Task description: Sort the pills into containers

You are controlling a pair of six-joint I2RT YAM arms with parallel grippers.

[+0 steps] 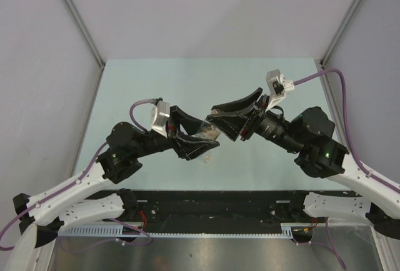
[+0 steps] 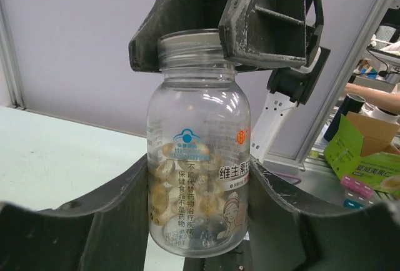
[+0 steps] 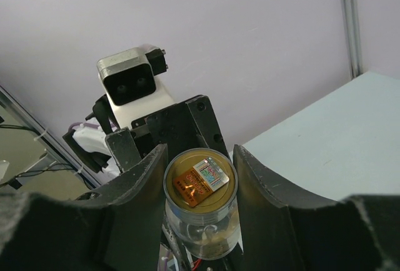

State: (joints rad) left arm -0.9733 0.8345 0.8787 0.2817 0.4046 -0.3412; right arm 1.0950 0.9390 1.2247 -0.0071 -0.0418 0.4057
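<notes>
A stubby clear jar (image 2: 199,121) with a printed label is held up between the two arms, over the middle of the table (image 1: 203,132). Pale orange-tan pills (image 2: 164,187) lie inside its lower half. My left gripper (image 2: 199,168) is shut on the jar's body, which is tilted between the fingers. My right gripper (image 3: 199,158) is shut on the jar's cap (image 3: 200,182), which has a gold top with an orange sticker. The right gripper's fingers (image 2: 262,27) flank the cap in the left wrist view. The two grippers meet tip to tip (image 1: 215,127). The blue-capped vial is out of view.
The pale green table (image 1: 187,77) is enclosed by grey walls with metal corner posts (image 1: 75,15). The left wrist's camera housing (image 3: 128,87) sits right behind the jar. A green cardboard box (image 2: 369,152) stands beyond the table's edge.
</notes>
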